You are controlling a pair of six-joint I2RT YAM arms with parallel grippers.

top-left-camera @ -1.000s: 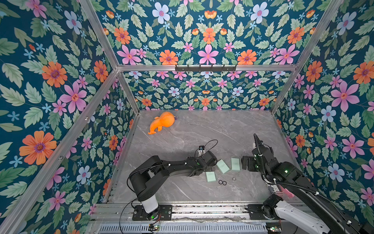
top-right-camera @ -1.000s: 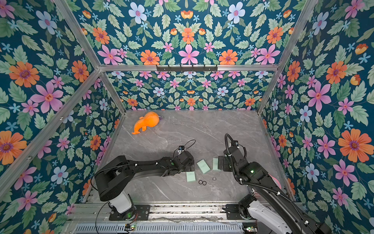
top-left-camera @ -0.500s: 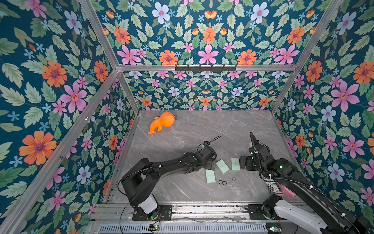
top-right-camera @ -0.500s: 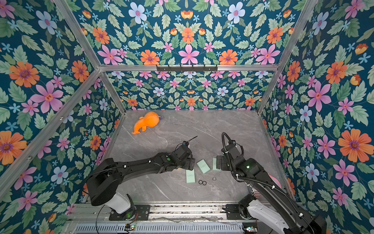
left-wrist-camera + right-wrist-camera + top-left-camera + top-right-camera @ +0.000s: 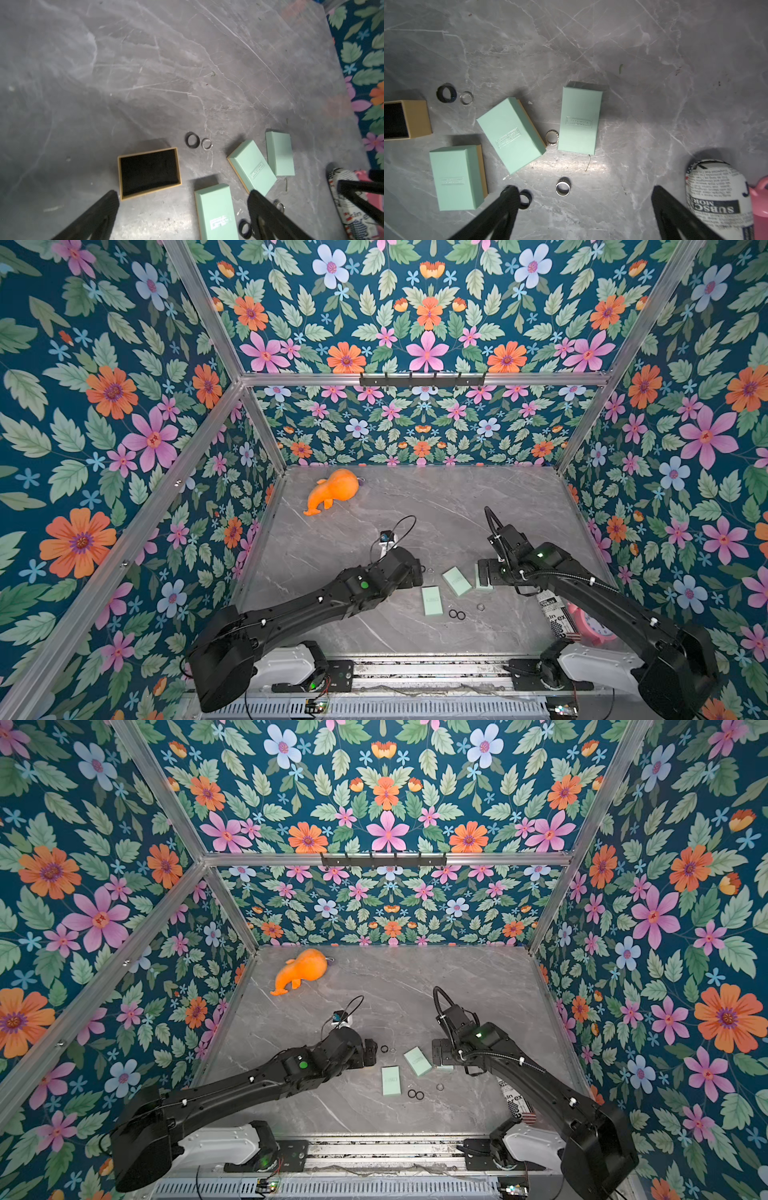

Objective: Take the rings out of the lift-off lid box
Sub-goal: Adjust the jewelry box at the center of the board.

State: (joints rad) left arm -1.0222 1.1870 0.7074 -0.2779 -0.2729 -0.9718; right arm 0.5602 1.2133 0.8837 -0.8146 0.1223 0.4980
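Left claw (image 5: 182, 193) and right claw (image 5: 583, 188) released, empty; low sweep could scatter loose black and silvery rings (image 5: 453, 95) across grey marble desk (image 5: 633, 62).

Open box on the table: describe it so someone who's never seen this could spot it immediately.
On the grey marble table, find the three mint-green boxes. Beside them, next to a black ring and a silvery ring, lies the open box: the only one with tan walls and black lining showing.
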